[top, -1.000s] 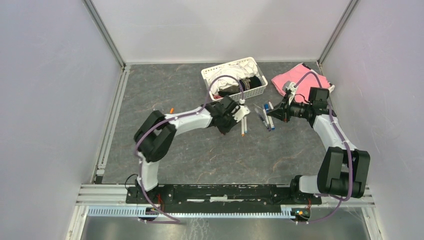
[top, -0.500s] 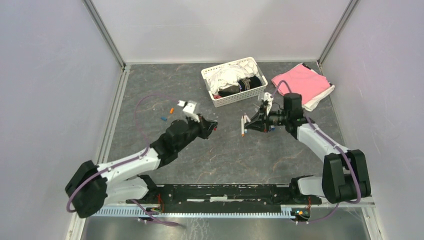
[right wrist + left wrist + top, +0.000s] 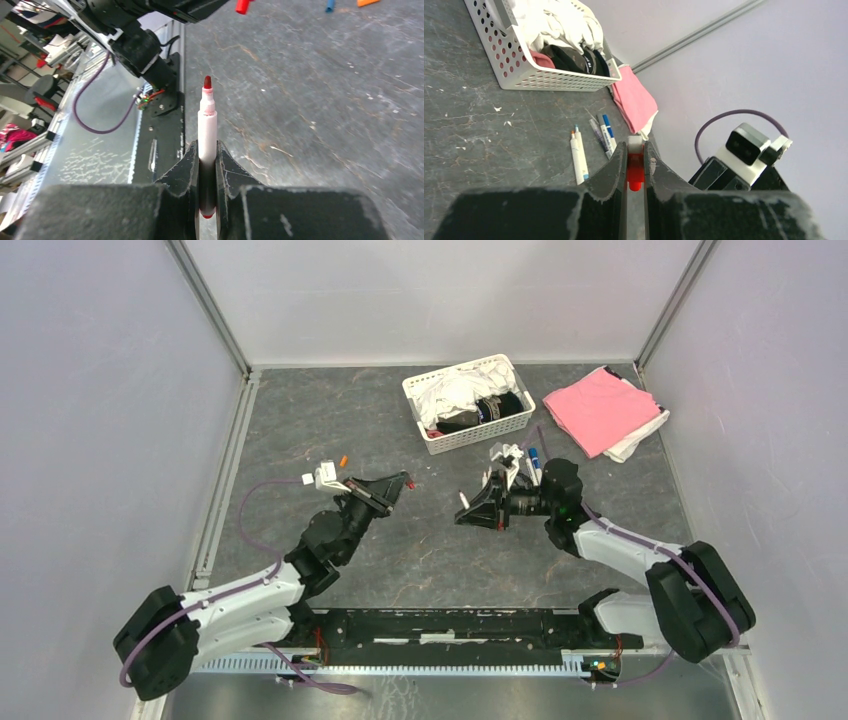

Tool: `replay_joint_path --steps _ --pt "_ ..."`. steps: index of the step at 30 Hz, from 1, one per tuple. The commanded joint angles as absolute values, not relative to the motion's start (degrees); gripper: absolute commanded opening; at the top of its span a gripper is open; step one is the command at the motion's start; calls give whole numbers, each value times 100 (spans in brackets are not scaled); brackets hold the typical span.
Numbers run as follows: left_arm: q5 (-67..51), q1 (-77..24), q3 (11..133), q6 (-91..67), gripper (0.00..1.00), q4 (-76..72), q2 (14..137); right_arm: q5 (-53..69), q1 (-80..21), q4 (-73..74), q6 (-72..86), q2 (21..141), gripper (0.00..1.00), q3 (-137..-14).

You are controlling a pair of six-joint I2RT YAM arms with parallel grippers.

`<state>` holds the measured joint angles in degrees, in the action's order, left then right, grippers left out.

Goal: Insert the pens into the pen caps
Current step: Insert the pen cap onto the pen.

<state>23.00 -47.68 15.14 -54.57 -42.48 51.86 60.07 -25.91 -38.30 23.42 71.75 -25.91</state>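
Observation:
My left gripper (image 3: pixel 403 481) is shut on a red pen cap (image 3: pixel 413 483), held above the table left of centre; the red pen cap (image 3: pixel 635 172) sits pinched between the fingers (image 3: pixel 616 167). Facing it from the right, my right gripper (image 3: pixel 472 511) is shut on a white pen (image 3: pixel 206 125) whose bare red tip points toward the left gripper; a gap separates tip and cap. Several more pens (image 3: pixel 580 159) lie on the table near the basket. An orange cap (image 3: pixel 343 461) lies behind the left wrist; a blue cap (image 3: pixel 330 5) and the orange cap (image 3: pixel 367 2) show in the right wrist view.
A white basket (image 3: pixel 436 430) of cloths stands at the back centre, a folded pink cloth (image 3: pixel 600 410) to its right. The left arm's wrist camera (image 3: pixel 325 477) and cable (image 3: pixel 262 490) hang over the left part. The base rail (image 3: pixel 450 625) runs along the near edge.
The left arm swung back and left away from the basket with the red cap. The right arm came left and toward the near side with the red-tipped pen; both now face each other.

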Motion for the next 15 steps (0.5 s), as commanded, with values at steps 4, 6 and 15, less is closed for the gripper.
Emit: replay_joint_path --steps 4,6,15 --pt "2751 -4982 1646 -5949 2 -5069 5594 5602 -3261 -4564 3068 7397 0 -2636" --pt "2751 -5073 1703 -5892 2 -5225 5749 5557 -3371 -4532 3071 7434 0 -2637" --pt "2745 -5457 1930 -5611 2 -5713 6299 5318 -3539 -4147 3045 7679 0 -2786"
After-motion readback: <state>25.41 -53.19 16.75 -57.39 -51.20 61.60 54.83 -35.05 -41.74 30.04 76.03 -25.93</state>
